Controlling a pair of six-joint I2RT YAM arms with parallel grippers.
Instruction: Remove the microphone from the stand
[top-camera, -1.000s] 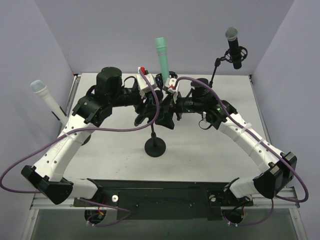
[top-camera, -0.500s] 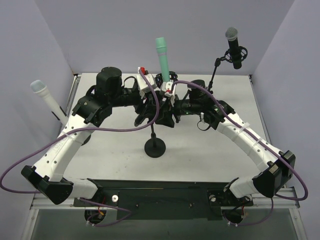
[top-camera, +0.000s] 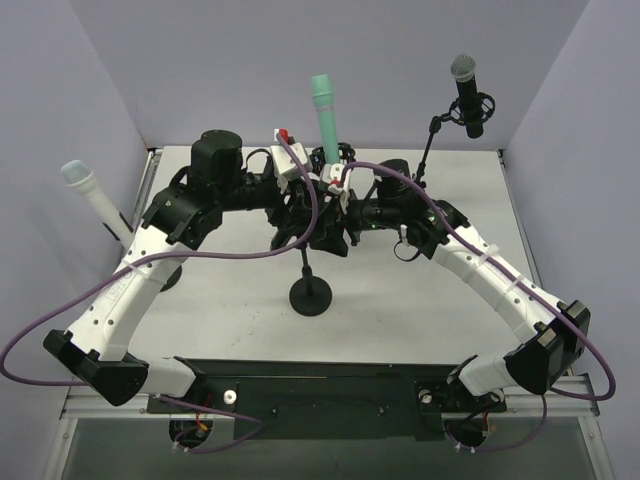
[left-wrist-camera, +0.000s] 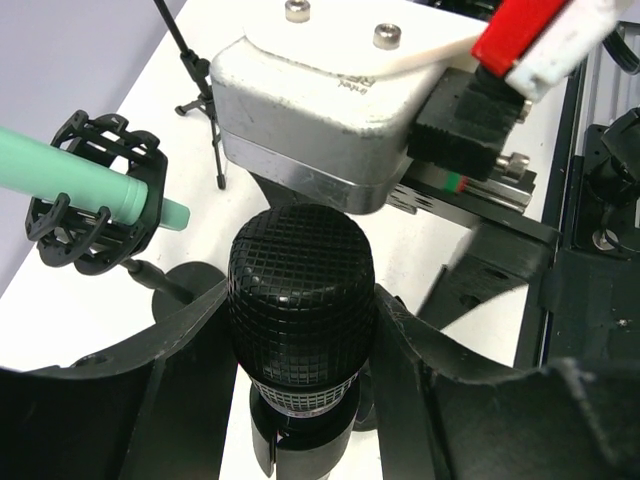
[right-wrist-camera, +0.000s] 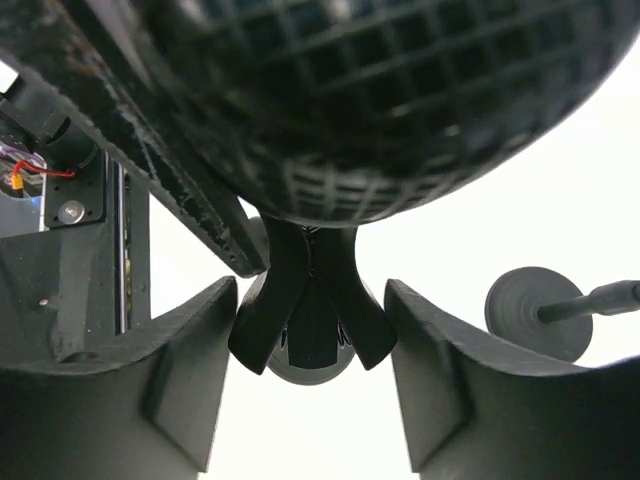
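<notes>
Microphone extraction
Left gripper (left-wrist-camera: 300, 305) clamps microphone (left-wrist-camera: 300, 275); right gripper (right-wrist-camera: 312, 290) straddles clip (right-wrist-camera: 312, 335), grip unclear. Brace clip; pull axially.

we find the stand (top-camera: 310, 297) near the middle of the table (top-camera: 400, 315), between the two arms. over it the microphone (left-wrist-camera: 300, 270) sits in the clip (right-wrist-camera: 313, 325), its head above the clip. the left gripper (left-wrist-camera: 303, 310) reaches in from the left, one finger on each side of the head. the right gripper (right-wrist-camera: 312, 295) reaches in from the right, its fingers flanking the clip under the head. behind them, at the far middle, a second microphone (top-camera: 323, 105) rests in a cradle (left-wrist-camera: 95, 195). a third microphone (top-camera: 467, 90) stands at the far right, and a fourth microphone (top-camera: 88, 192) at the left edge.
</notes>
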